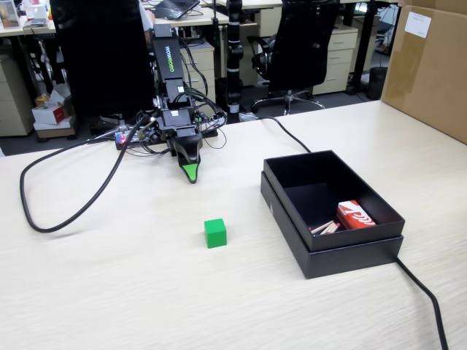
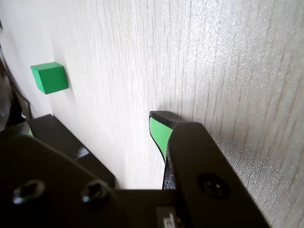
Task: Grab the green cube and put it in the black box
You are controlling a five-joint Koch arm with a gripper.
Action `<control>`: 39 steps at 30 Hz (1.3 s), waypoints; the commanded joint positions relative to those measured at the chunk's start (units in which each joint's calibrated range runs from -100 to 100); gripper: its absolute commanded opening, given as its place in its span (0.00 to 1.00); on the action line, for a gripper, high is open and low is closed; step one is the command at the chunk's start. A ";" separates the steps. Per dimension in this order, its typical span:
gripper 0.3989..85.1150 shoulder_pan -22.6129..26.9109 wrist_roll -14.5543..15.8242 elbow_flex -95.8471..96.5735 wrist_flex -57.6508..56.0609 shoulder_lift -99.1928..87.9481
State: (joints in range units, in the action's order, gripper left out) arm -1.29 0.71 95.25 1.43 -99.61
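A Koch arm's green-tipped gripper (image 1: 191,175) hangs near the desk's (image 1: 109,292) far edge, jaw state impossible to tell, while the green cube (image 1: 215,233) sits mid-desk, well short of the black box (image 1: 350,251); the reach should centre the cube between opened jaws before closing.

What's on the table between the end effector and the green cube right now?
Nothing. In the fixed view, only bare wood-grain table lies between the end effector and the green cube. The wrist view shows the same bare stretch.
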 commanded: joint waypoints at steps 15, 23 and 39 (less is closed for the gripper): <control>0.55 -0.10 1.56 -36.96 -36.03 9.02; 0.55 0.39 2.34 -72.32 -55.73 36.10; 0.55 -0.68 2.88 -120.37 -68.86 93.36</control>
State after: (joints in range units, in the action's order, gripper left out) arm -1.93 3.69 -20.13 -66.94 -7.06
